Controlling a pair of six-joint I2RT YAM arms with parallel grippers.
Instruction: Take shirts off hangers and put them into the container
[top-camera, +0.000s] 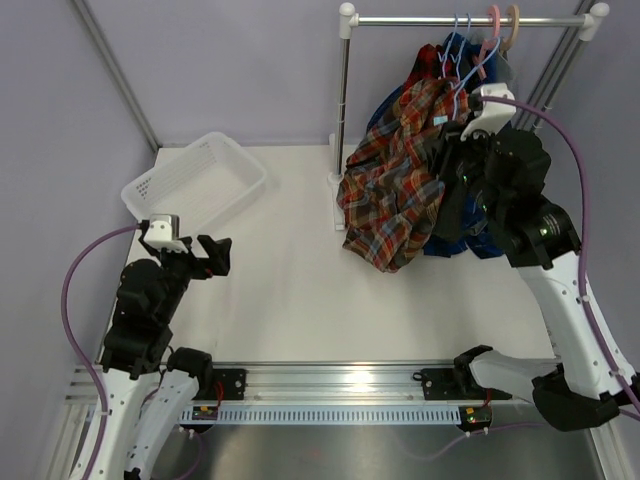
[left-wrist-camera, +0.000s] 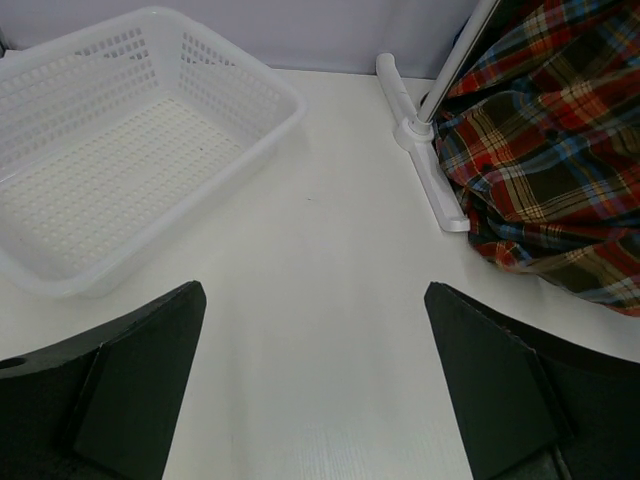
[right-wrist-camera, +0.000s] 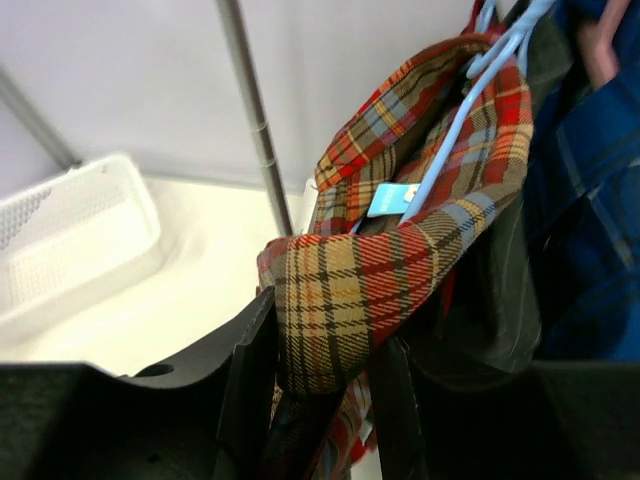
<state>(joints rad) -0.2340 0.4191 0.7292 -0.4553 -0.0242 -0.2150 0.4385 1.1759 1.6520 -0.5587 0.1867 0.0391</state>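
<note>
At the rack, the right tool (right-wrist-camera: 325, 375) clenches a fold of the brown-orange-green shirt (top-camera: 395, 195) near its collar, with the plaid cloth pinched between both black fingers (right-wrist-camera: 250, 380). The garment hangs from a light-blue hanger (right-wrist-camera: 455, 130) hooked on the rack's rail (top-camera: 460, 20) (a small blue label (right-wrist-camera: 390, 198) shows inside the collar). The shirt droops in front of the rack's left post (top-camera: 343, 120), and its lower folds hang low beside the rack's foot (left-wrist-camera: 430, 170) on the white desk (top-camera: 300, 290). Crowded behind it are a dark grey shirt (right-wrist-camera: 500, 290) and a blue plaid shirt (right-wrist-camera: 590, 200). A pink hanger (top-camera: 492, 30) and a beige hanger (top-camera: 512, 25) are hooked toward the rail's right end. The left tool (left-wrist-camera: 312, 310) hovers high over the desk, well apart from the rack, its fingers spread wide and nothing between them. The white slotted container (top-camera: 240, 180) sits at the desk's far left corner, just ahead of the left tool.
</note>
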